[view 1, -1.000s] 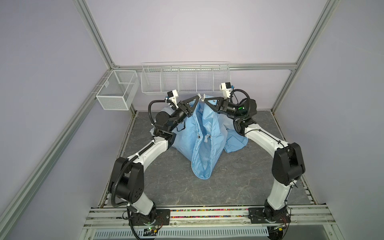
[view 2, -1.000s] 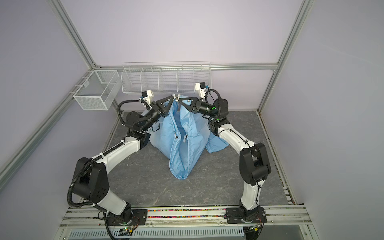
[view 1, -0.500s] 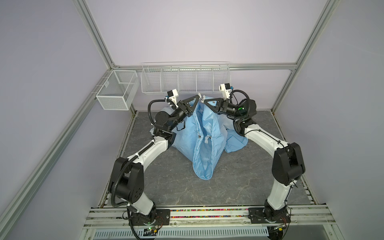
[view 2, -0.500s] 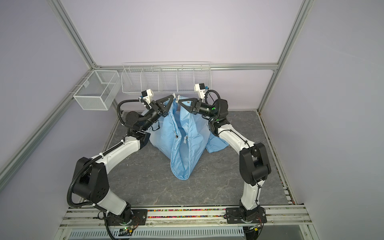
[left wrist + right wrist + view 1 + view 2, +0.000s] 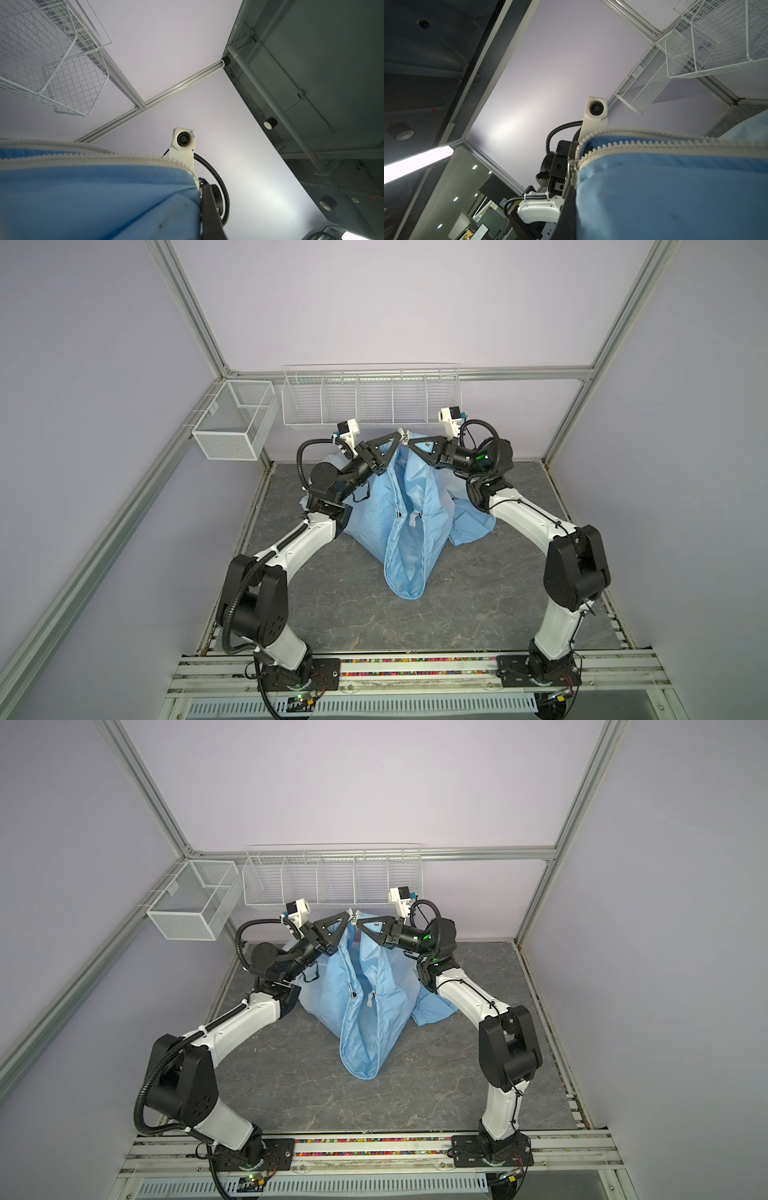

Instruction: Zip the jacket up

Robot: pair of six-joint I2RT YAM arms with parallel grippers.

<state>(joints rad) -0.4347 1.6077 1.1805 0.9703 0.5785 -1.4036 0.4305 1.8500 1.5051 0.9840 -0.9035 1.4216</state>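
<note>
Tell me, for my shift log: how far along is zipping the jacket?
Done: left claw and right claw are each shut on a zipper end of the jacket, lifted with its bulk on the table. In hand: the ends are nearly together, slider by the right claw. Remaining: the front gapes open, teeth unjoined; all the zipping.

Grey table (image 5: 332, 610) carries the jacket (image 5: 405, 568) hem, seemingly.

Even diffuse light, faint shadows in both top views; jacket (image 5: 83, 197) blurred in left wrist view
</note>
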